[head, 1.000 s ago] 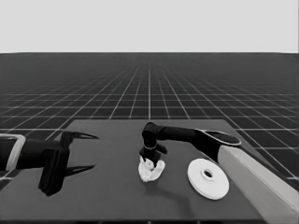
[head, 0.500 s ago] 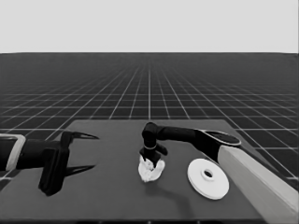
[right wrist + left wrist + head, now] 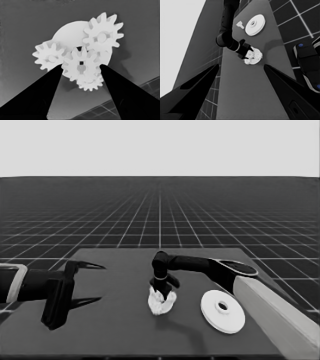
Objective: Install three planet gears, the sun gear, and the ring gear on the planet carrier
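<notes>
While the right end effector [image 3: 80, 68] grips the sun gear [image 3: 81, 65] over the smaller round part [image 3: 161, 302] mid-desk, lower squarely, meshing teeth; larger round part [image 3: 223, 311] waits beside; left end effector [image 3: 85, 282] parked, released.

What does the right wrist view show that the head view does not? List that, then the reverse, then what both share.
Only the right wrist view: four separate toothed gears, the centre gear among three others, all on the smaller round part.
Only the head view: the larger round part, lying apart from the cluster, and the left gripper, open, waiting over the table's left end.
Both: the right gripper at the white gear cluster, and the dark table.
</notes>
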{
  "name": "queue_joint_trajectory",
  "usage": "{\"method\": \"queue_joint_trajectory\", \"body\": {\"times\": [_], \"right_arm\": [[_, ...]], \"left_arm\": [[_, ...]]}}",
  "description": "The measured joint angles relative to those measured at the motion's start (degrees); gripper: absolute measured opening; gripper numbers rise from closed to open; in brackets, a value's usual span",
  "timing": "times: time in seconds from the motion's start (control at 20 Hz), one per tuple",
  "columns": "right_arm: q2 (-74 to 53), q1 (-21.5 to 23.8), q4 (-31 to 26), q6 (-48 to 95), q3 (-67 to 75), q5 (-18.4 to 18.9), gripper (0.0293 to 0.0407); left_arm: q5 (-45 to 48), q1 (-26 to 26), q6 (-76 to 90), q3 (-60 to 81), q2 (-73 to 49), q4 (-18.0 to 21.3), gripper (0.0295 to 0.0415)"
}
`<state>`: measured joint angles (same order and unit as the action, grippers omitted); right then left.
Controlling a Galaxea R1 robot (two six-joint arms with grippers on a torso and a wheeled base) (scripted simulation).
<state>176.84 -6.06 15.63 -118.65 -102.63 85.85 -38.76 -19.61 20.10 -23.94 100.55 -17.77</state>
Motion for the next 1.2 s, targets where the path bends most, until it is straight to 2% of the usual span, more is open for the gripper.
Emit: {"method": "queue_joint_trajectory", "body": {"times": [1.2], "right_arm": [[0.0, 0.0, 0.0, -14.4, 0.0, 0.0, 0.0309]], "left_arm": [[0.0, 0.0, 0.0, 0.0, 0.0, 0.0, 0.0385]]}}
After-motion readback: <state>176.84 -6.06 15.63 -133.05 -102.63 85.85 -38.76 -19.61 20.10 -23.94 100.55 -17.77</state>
